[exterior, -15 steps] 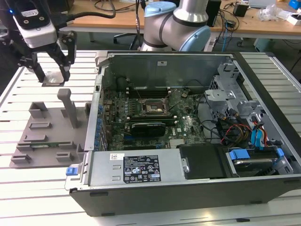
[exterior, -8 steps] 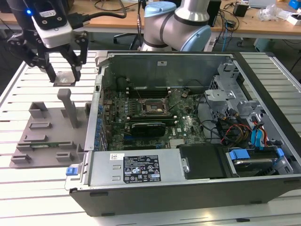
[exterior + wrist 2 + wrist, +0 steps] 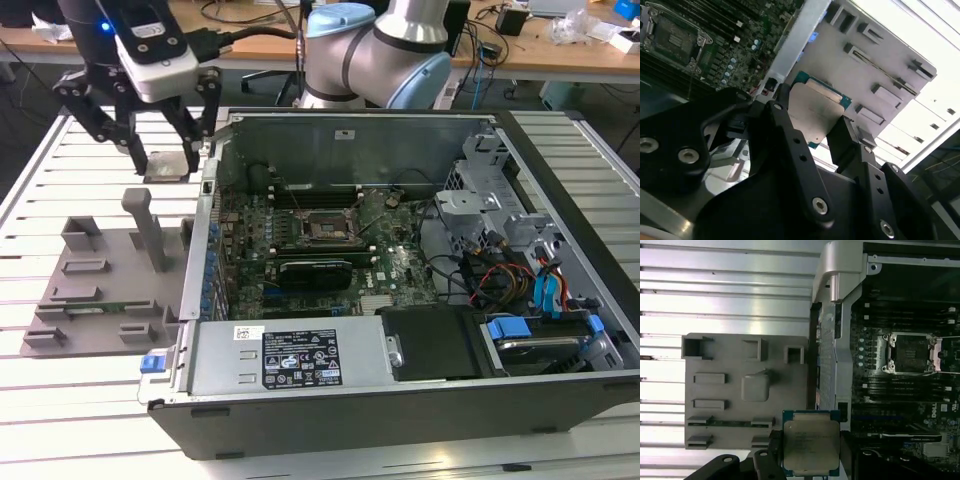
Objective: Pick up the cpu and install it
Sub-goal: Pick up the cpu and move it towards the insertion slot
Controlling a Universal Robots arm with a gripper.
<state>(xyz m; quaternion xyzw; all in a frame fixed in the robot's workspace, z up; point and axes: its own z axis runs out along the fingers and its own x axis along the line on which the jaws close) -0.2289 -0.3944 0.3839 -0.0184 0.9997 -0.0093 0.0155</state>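
Silvery cpu (image 3: 811,442) is pinched by its edges in the hand (image 3: 167,160), hanging over the grey tray (image 3: 105,295) beside the case (image 3: 450,410), well apart from the socket (image 3: 910,354). Light and stiff; the underside is hidden and probably fragile, so an edge grip seems right.

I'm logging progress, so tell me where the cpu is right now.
The cpu sits clamped in the gripper, at the exterior view's left of the open computer case, just outside its wall and near the grey tray.
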